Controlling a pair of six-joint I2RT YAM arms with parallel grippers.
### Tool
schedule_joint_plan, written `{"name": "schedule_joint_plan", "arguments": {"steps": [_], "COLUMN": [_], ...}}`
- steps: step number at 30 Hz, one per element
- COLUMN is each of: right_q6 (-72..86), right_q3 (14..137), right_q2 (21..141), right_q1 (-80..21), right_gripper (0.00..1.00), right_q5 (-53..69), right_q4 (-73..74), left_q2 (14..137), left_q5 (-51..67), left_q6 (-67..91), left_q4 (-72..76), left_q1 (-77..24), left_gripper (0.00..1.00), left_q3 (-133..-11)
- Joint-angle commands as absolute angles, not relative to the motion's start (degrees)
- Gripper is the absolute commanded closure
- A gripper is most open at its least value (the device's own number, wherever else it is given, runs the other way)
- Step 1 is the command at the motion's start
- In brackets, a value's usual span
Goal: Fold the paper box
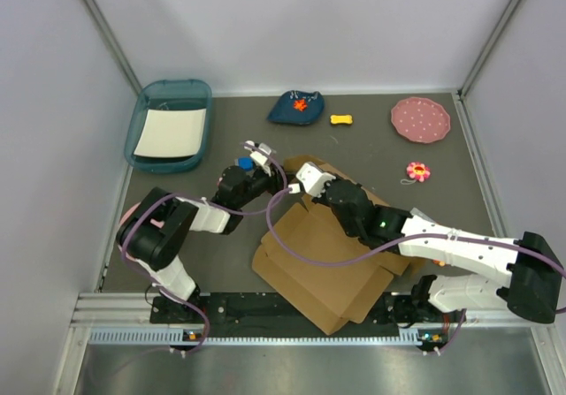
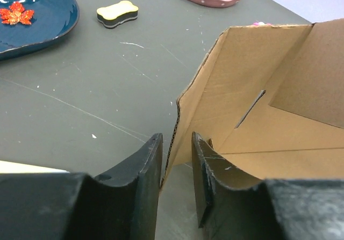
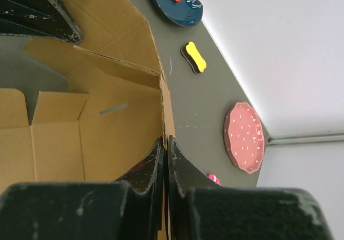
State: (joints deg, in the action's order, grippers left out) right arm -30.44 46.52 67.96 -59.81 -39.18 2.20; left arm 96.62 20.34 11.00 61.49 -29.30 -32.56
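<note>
Your dark grey table (image 1: 371,148) carries the paper box (image 1: 327,262) near its front edge. Along the back you have a teal tray (image 1: 177,88), a blue plate (image 1: 285,110), a yellow bone toy (image 1: 341,119) and a pink plate (image 1: 421,119), with a flower toy (image 1: 417,171) nearer.

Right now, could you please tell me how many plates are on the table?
2. A dark blue plate sits at the far edge near the middle; a pink dotted plate sits at the far right. The paper box could hide another.

walls (image 1: 309,24): plain white | table (image 1: 371,156): dark grey, scuffed | corner posts (image 1: 104,24): metal
</note>
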Motion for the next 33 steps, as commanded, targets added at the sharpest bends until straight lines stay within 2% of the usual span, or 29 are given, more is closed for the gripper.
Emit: {"name": "schedule_joint_plan", "arguments": {"steps": [1, 3, 8, 18, 33], "right_q6": [-26.54, -26.46, -25.84, -24.61, -25.93], "right_q3": [46.41, 46.41, 46.41, 46.93, 46.67], "right_q2": [68.29, 68.2, 68.2, 69.78, 70.84], "right_q1": [-59.33, -59.33, -59.33, -59.59, -61.26], "right_gripper": [1.0, 1.0, 1.0, 1.0, 1.0], "right_q5": [-36.39, -36.47, -36.65, -38.67, -45.96], "right_q4": [6.24, 6.24, 6.42, 6.68, 4.05], "left_q2": [96.15, 95.28, 91.51, 83.41, 78.31], "left_q5": [22.32, 23.11, 24.43, 23.82, 18.81], "left_q6": [9.32, 9.32, 9.84, 14.93, 34.0], "left_q4": [63.28, 62.76, 61.18, 53.63, 41.84], "left_q1": [-29.0, -29.0, -29.0, -29.18, -30.41], "left_gripper": [0.71, 0.85, 1.0, 1.0, 1.0], "left_q3": [-34.63, -35.07, -35.42, -38.31, -44.12]}}
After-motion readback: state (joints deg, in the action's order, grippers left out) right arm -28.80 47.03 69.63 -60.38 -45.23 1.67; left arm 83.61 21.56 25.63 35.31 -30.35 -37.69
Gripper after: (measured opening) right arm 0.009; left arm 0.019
